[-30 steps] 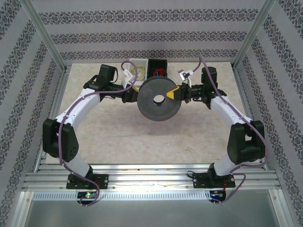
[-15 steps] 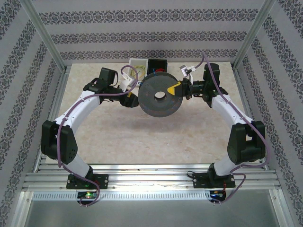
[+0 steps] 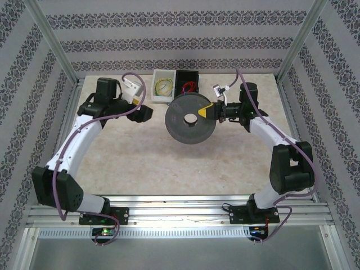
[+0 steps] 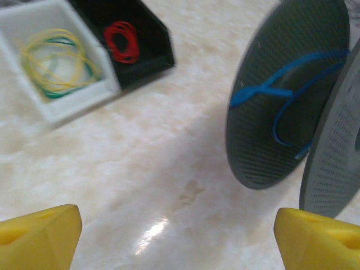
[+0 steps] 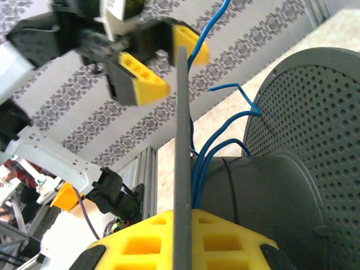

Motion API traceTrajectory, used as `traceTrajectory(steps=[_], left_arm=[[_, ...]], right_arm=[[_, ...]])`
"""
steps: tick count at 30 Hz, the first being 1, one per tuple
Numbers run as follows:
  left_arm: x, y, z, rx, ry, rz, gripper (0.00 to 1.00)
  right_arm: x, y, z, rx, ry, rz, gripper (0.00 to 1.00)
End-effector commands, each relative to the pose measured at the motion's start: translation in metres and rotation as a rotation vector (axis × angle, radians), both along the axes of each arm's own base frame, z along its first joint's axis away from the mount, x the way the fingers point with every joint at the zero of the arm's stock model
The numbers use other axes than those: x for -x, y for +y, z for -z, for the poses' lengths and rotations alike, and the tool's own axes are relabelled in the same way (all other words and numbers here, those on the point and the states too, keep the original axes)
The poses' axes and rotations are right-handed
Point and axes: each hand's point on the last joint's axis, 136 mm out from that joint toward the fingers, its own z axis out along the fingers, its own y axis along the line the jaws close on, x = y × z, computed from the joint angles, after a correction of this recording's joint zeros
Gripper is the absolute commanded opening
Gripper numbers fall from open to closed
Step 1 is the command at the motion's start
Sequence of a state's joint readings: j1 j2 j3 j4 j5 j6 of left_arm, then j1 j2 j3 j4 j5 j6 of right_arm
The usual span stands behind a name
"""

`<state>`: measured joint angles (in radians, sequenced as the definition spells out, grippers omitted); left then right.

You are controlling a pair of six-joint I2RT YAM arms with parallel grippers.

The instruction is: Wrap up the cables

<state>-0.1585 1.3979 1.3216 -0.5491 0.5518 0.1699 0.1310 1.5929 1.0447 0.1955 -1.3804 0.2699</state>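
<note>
The black spool hangs above the table, tilted with its flat face turned up, and my right gripper is shut on its near flange. The cables, a thin blue wire, run in loose loops round the spool's hub, with one end sticking out free. In the left wrist view the blue wire crosses between the spool's two flanges. My left gripper stands to the left of the spool, apart from it. Its yellow fingers are wide open with nothing between them.
A white bin with yellow and green wire and a black bin with a red wire coil stand at the table's far edge, behind the spool. Metal frame posts and patterned walls close in the table.
My left gripper has opened and drawn back to the left, away from the spool. The spool stays in my right gripper and has shifted only slightly.
</note>
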Motion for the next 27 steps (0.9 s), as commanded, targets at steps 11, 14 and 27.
traceTrajectory(steps=[11,14,27], left_arm=[[-0.042,0.080,0.019,-0.084,-0.065,-0.557,1.00],[-0.043,0.084,0.027,-0.103,-0.047,-0.582,1.00],[-0.042,0.087,0.059,-0.113,0.038,-0.612,1.00]], right_arm=[[-0.027,0.036,0.117,0.068,0.377,0.162,0.00],[-0.034,0.037,0.139,0.088,0.435,0.211,0.00],[-0.036,0.028,0.157,0.220,0.419,0.346,0.57]])
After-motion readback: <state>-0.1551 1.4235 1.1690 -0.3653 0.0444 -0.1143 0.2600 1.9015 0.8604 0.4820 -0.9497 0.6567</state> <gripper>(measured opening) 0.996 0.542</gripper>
